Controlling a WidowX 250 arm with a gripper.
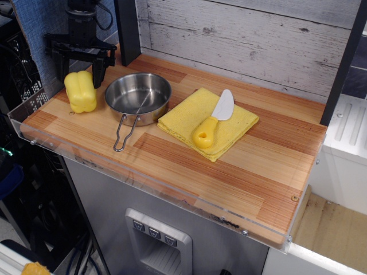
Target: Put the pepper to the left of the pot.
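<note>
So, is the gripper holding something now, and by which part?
Nothing is held. The gripper is open above the pepper, which rests on the table left of the pot.

text: none readable | labels: none; brands: none | numbers: none; signs: three small icons on the grey panel below the table

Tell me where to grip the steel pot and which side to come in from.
Take the pot by its near rim where the looped wire handle joins, coming straight down from above. The rim there is thin enough to pinch, and that front side is open: the pepper stands close on its left and the folded cloth on its right. The handle itself looks thin and floppy.
</note>
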